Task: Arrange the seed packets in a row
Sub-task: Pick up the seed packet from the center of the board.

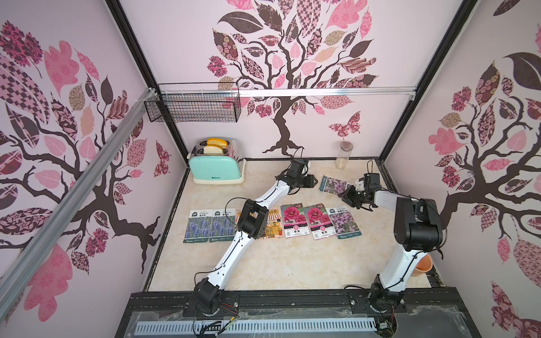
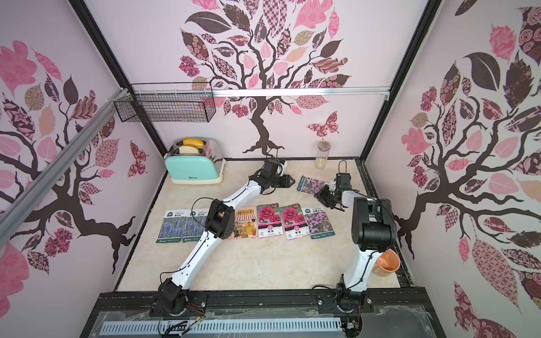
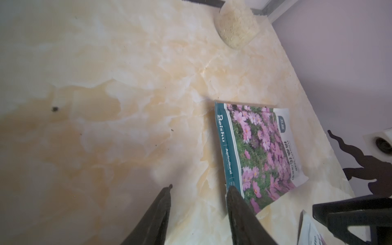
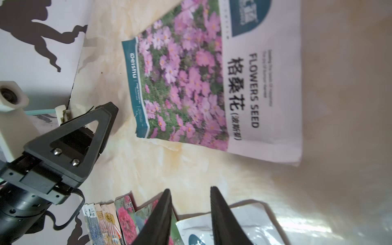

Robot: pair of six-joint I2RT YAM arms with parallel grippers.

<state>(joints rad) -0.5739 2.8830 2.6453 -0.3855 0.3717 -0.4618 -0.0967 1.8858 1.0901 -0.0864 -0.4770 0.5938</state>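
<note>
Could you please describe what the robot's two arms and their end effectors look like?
Both arms have white link shells, black joint housings and thin black cables looping alongside: left arm, right arm. The left end effector and right end effector each have two tapering black fingers.

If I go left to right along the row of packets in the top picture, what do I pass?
First blue lavender packet, second blue lavender packet, orange shop packet, first magenta bloom packet, second magenta bloom packet, lilac flower packet. The left arm hides part of the middle.
</note>
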